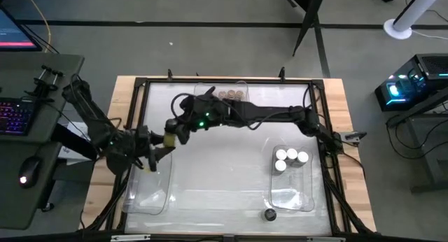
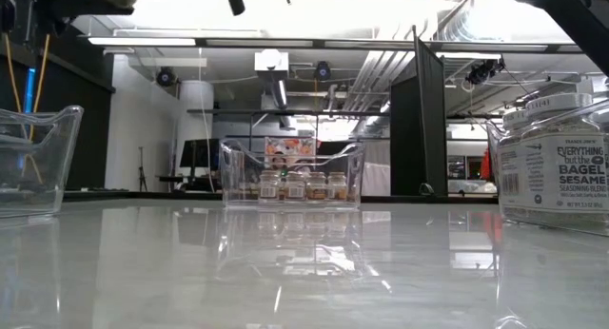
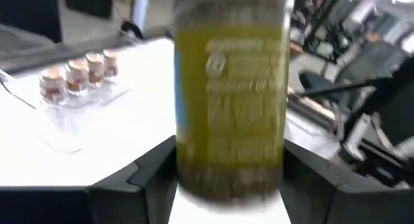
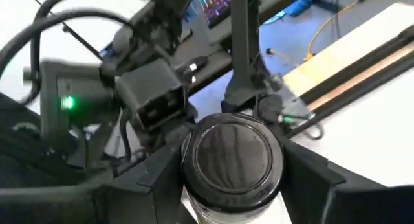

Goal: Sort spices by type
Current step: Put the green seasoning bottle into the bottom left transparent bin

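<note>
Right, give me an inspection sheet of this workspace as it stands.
Surface: white tabletop in a wooden frame.
Job's things: four brown-lidded jars in the far bin; four white-lidded jars in the right bin; one black-lidded jar loose at the near edge; a yellow-labelled jar held in the air over the table's left half; the left bin shows no jars.
Clutter: nothing seen.
Hands: right hand shut on the yellow-labelled jar at its black lid; left hand at the same jar's other end.
Cables: loose cables on the floor to the right.
Surroundings: lit keyboard, mouse, glowing computer case.
</note>
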Tool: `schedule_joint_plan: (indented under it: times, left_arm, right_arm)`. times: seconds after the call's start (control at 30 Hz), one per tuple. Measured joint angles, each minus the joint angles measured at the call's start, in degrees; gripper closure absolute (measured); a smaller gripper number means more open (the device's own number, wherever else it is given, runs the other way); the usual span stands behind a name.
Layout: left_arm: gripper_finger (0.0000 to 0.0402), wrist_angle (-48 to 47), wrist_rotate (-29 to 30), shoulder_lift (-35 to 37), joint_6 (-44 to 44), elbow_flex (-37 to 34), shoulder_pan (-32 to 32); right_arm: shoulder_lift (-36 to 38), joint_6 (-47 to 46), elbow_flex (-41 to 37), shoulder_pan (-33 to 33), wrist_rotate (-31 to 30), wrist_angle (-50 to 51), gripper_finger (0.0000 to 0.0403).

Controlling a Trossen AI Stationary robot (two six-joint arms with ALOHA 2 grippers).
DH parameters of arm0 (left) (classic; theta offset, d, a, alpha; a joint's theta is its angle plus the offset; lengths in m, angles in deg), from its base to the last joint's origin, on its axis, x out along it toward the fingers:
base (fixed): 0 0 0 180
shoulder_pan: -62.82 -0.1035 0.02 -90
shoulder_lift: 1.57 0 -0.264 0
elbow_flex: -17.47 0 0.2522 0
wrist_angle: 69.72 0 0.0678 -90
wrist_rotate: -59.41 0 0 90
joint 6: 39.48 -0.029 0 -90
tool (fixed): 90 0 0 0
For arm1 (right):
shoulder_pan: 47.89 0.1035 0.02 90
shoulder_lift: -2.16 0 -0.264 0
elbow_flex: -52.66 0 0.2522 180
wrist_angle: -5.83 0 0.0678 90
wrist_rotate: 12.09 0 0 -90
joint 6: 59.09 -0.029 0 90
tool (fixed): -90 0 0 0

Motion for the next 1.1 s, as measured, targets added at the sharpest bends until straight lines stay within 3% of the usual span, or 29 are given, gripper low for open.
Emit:
schedule_joint_plan:
  times: [0.13,0.3,0.43,0.57,0.67,0.83,1.1]
  left_arm:
    - [0.0175,-9.7,-13.8,3.4,4.2,3.5,0.2]
    - [0.0197,-16.0,-32.4,2.5,19.3,2.7,1.7]
    - [0.0243,-13.9,-39.6,-4.5,28.6,0.4,5.7]
    - [0.0317,-9.5,-46.8,-13.4,35.4,0.0,10.5]
    - [0.0383,-8.5,-48.8,-18.3,40.7,0.0,14.1]
    - [0.0389,-10.7,-49.0,-22.9,48.9,0.0,17.6]
    - [0.0399,-10.7,-48.2,-24.5,49.9,0.0,18.1]
  right_arm:
    - [1.5,5.0,0.1,-0.5,-2.4,3.8,0.0204]
    - [2.2,9.7,0.1,0.0,-3.7,10.0,0.0204]
    - [1.4,10.8,0.0,1.0,1.2,10.6,0.0204]
    - [-1.5,10.7,0.0,2.0,6.3,8.3,0.0204]
    - [-4.4,9.5,0.0,2.9,10.3,2.2,0.0204]
    - [-10.3,4.6,0.0,4.4,12.9,-10.5,0.0204]
    - [-16.0,7.0,-0.1,6.4,3.1,-20.5,0.0204]
